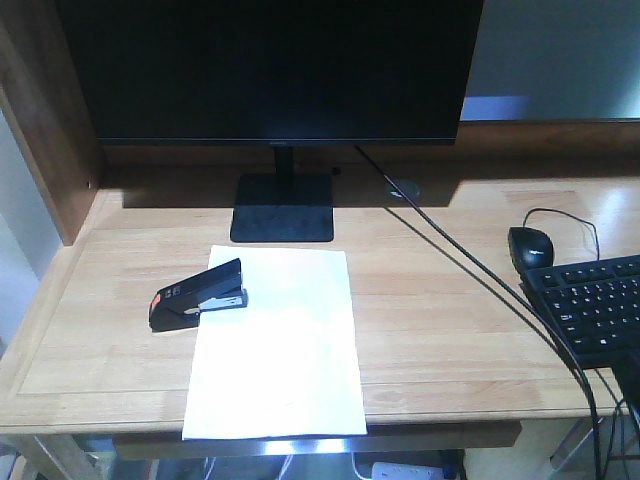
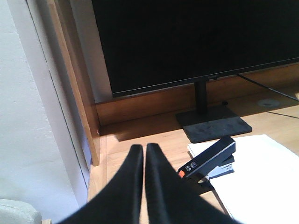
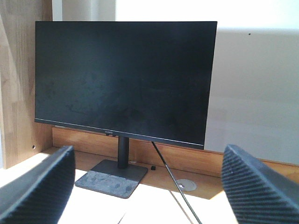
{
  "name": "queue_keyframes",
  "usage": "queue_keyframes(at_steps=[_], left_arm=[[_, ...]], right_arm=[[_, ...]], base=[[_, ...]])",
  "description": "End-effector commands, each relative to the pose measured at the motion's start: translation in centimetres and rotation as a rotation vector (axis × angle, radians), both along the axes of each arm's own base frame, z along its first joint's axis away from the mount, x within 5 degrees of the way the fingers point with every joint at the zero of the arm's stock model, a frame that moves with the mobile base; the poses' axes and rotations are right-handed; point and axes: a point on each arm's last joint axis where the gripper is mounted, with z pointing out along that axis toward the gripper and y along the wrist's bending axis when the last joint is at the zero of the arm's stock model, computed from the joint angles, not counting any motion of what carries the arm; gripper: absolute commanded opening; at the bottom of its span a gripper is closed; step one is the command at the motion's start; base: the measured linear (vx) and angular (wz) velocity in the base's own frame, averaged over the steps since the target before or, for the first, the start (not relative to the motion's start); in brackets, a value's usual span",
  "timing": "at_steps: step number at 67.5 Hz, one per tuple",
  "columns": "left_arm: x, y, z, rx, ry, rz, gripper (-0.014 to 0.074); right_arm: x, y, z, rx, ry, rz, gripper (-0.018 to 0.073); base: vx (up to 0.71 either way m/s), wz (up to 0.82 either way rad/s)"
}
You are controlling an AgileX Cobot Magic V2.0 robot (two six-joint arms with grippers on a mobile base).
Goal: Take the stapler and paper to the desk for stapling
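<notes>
My left end effector (image 2: pixel 144 150) hangs with its fingers together, well back from the stapler (image 2: pixel 209 158). My right end effector (image 3: pixel 149 179) is spread wide apart. On the desk (image 1: pixel 450 320) the paper (image 1: pixel 280 350) lies flat, the stapler clamped over its far left corner. Behind stands the monitor (image 1: pixel 270 70).

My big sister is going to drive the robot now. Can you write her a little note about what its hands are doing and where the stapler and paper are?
Left end effector: fingers shut, holding nothing, hovering left of the stapler.
Right end effector: wide open, empty, facing the black monitor.
The black stapler with an orange-red end sits on the light-wood desk, its front over the upper left corner of the white sheet of paper.
Done: both things are on the desk.
Left: whether the sheet is stapled cannot be seen; check, then press if needed.
</notes>
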Motion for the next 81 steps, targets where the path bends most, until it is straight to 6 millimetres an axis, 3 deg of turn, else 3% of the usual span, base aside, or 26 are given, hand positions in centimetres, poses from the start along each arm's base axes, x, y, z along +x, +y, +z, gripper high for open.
queue_keyframes(at_steps=[1,12,19,24,36,81], left_arm=[[-0.01,0.06,1.34,-0.033,-0.082,0.007,-0.0007],[-0.01,0.06,1.34,-0.033,-0.082,0.007,-0.0007],[-0.01,0.06,1.34,-0.033,-0.082,0.007,-0.0007],[-0.01,0.06,1.34,-0.033,-0.082,0.007,-0.0007],[-0.01,0.06,1.34,-0.033,-0.082,0.007,-0.0007],[-0.01,0.06,1.34,-0.033,-0.082,0.007,-0.0007]], right_arm=[[0.04,-0.33,0.85,-0.032,-0.030,-0.045,0.0594],[0.04,-0.33,0.85,-0.035,-0.031,-0.044,0.0575],[0.05,-0.36,0.86,-0.051,-0.036,-0.050,0.0481],[0.05,-0.36,0.86,-0.050,-0.036,-0.050,0.0366],[0.04,-0.35,0.86,-0.049,-0.036,-0.049,-0.0017],[0.09,-0.55,0.91,-0.044,-0.039,-0.072,-0.0009]], base=[[0.00,0.00],[0.00,0.00],[0.00,0.00],[0.00,0.00],[0.00,0.00],[0.00,0.00]])
